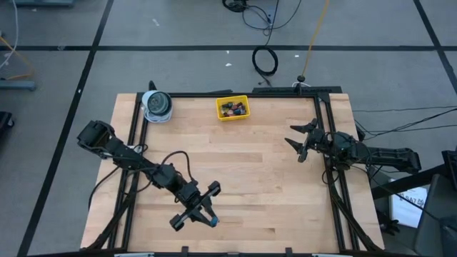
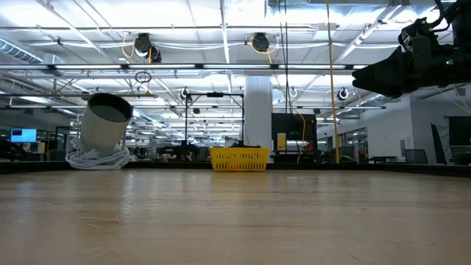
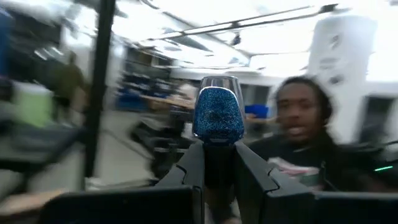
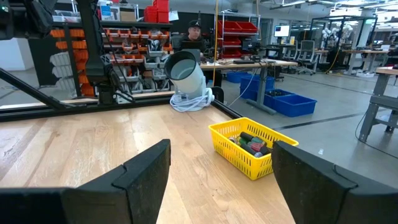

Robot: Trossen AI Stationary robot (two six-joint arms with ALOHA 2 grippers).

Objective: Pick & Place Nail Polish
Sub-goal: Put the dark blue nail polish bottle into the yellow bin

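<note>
**Blue bottle gripped at the near edge, wide bare wood beyond**

The left gripper (image 1: 202, 208) is near the front edge of the table (image 1: 271, 193). Its 2 fingers (image 3: 186, 174) are pinched on the cap of 1 blue glitter nail polish bottle (image 3: 217, 116), which points out past the edge toward the room.

The middle of the wooden table is bare, with wide room between both arms.

The right gripper (image 1: 298, 140) waits above the right side rail, its fingers spread wide and holding nothing.

At the far edge stands the yellow tray (image 1: 233, 108) with other nail polish bottles (image 4: 252, 142) inside. The pale open cylinder with a white cord round its base is at the far left corner, well apart from the tray.

I can read no label or writing.
</note>
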